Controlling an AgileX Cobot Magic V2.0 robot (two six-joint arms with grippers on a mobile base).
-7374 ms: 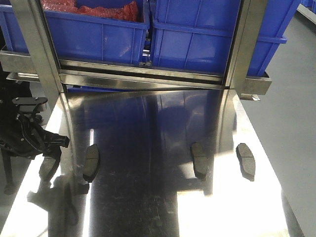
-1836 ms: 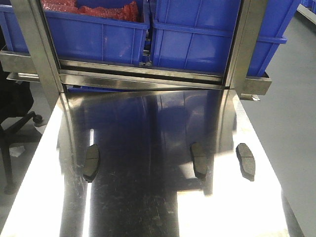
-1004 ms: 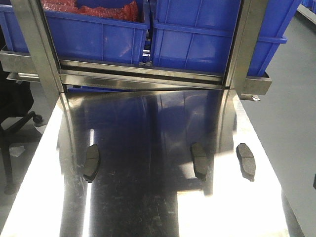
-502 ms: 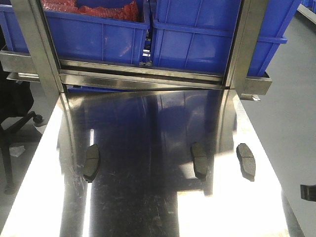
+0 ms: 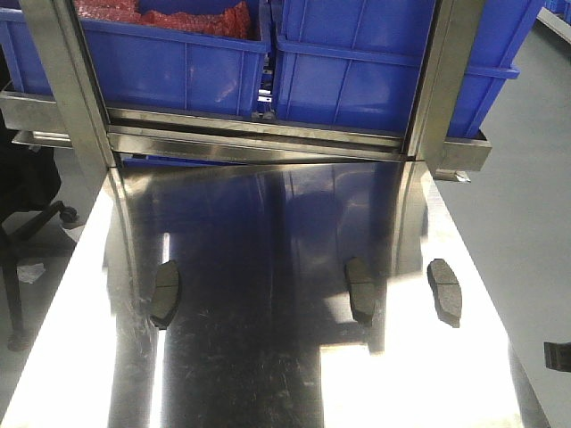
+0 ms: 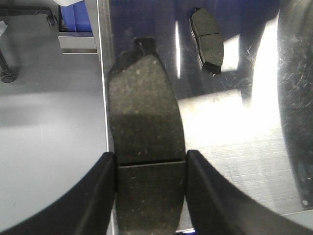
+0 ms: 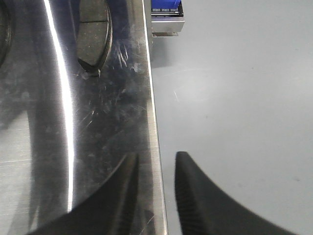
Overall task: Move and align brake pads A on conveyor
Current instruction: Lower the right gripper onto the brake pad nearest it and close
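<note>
Left gripper [image 6: 149,161] pinches one pad [image 6: 144,107] over the tabletop [image 6: 234,137] edge; another pad [image 6: 207,44] lies at 1 o'clock. Right gripper [image 7: 156,159], fingers slightly spread and empty, hangs over the opposite edge, a third pad [image 7: 94,41] at 11 o'clock on the steel.
</note>
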